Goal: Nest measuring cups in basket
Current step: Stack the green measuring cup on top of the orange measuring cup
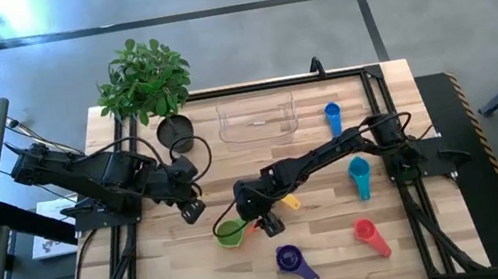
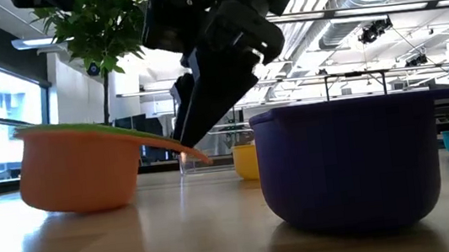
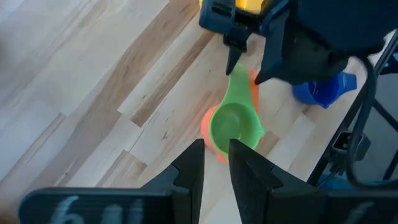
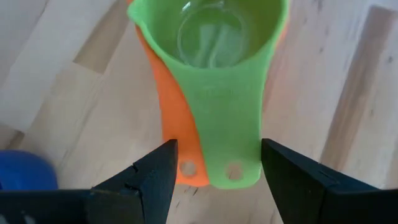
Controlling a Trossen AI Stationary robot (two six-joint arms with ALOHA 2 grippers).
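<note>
The small green plastic measuring cup (image 4: 217, 74) sits nested inside the slightly larger orange plastic measuring cup (image 4: 168, 112) on the pale wooden table (image 1: 170, 274), their short flat handles fanned a little apart and pointing toward the right gripper (image 4: 214, 180); that gripper hovers low over the two handle ends with its dark fingers spread wide to either side, closed on nothing; from the side view the fingertips look just at the orange handle, though whether they touch it cannot be told. The left gripper (image 3: 214, 165) waits nearby above the bare wood, fingers close together with only a narrow gap and nothing between them. The clear rectangular plastic basket (image 1: 257, 123) stands empty at the far edge of the table beside a small dark plant pot (image 1: 174, 129), well apart from the stacked pair; the yellow cup (image 1: 289, 201) lies just beside the right arm; the purple cup (image 1: 289, 258), red cup (image 1: 367, 233), teal cup (image 1: 359, 174) and blue cup (image 1: 332, 114) lie scattered singly. By my judgement the step in hand is leaving the green cup nested in the orange one; the next move calls for closing on both handles together, squarely enough that the inner cup does not slip out, then carrying the pair to the basket.
</note>
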